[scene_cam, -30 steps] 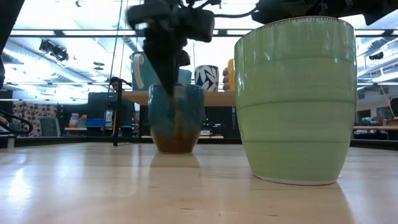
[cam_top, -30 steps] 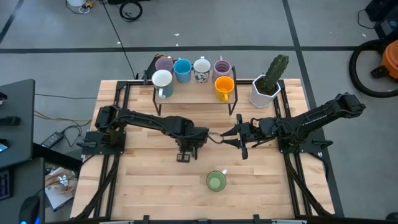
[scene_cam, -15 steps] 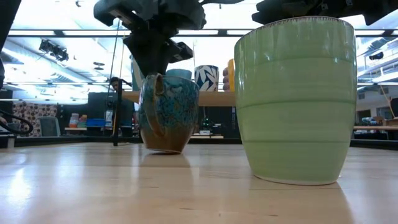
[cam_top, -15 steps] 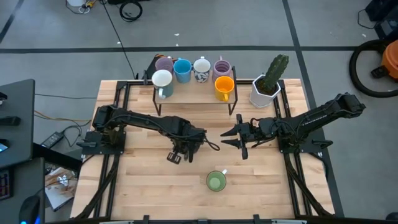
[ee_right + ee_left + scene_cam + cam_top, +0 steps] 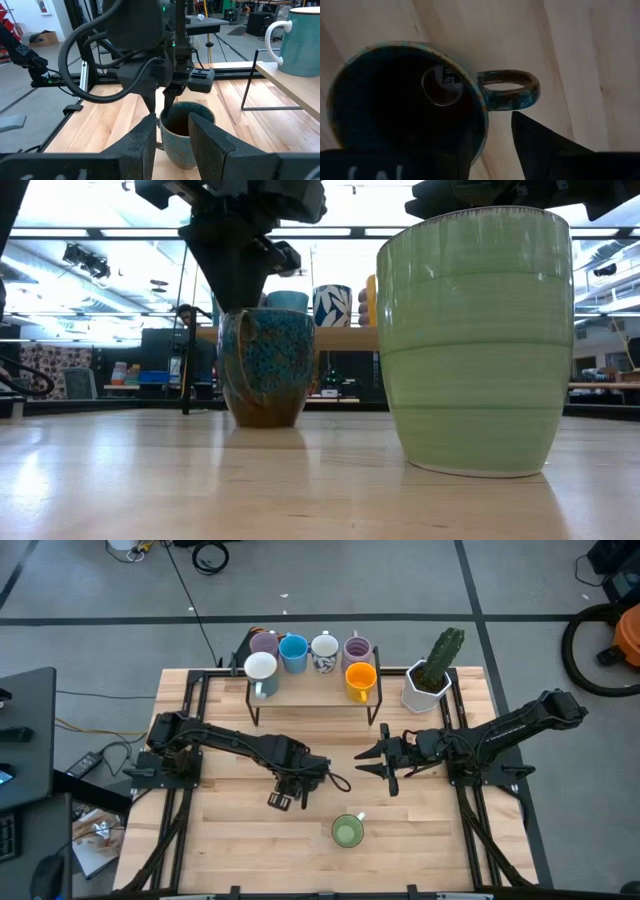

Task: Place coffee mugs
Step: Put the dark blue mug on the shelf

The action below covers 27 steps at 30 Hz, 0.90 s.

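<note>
The speckled teal mug (image 5: 265,366) sits upright on the desk (image 5: 230,840) near the middle, left of the green mug (image 5: 347,831), with the left gripper (image 5: 287,788) right over it. Its fingers look apart, one dipping inside the rim and one outside by the handle (image 5: 510,90), so I'd call this a release. To do it well, lift straight up so neither finger drags the rim or clips the handle. Mug's long axis is vertical, mouth up; the low view puts its handle on the left. The right gripper (image 5: 385,765) waits right of centre, fingers slightly apart, holding nothing.
</note>
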Motion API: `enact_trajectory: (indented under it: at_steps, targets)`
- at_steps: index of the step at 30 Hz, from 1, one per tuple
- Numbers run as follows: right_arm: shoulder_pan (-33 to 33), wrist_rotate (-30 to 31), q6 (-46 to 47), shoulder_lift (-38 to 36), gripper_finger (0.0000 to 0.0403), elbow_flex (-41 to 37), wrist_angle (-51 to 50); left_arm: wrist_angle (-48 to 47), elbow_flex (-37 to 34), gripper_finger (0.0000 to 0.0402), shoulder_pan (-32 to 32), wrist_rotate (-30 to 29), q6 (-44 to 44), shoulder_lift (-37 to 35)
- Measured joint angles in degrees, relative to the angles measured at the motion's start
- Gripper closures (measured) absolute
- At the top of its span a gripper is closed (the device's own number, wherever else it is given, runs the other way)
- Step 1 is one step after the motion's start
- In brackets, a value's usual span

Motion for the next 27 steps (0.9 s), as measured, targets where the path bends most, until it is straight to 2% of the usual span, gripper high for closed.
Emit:
enact_trajectory:
  at_steps: [10,16,20,27]
  targets:
    - [0.00,0.02,0.02,0.00,0.0283,0.00,0.40,-0.92,4.92,0.0266,0.46,-0.37,-8.30,-0.22]
    - [0.00,0.02,0.01,0.00,0.0283,0.00,0.39,2.11,6.09,0.0266,0.62,-1.33,-14.16,0.23]
    - [0.00,0.02,0.02,0.00,0.0283,0.00,0.35,2.48,5.06,0.0266,0.60,-1.31,-15.13,1.46]
    - [0.02,0.02,0.26,0.00,0.0283,0.00,0.20,5.09,-0.73,0.0266,0.62,-1.30,-16.94,1.44]
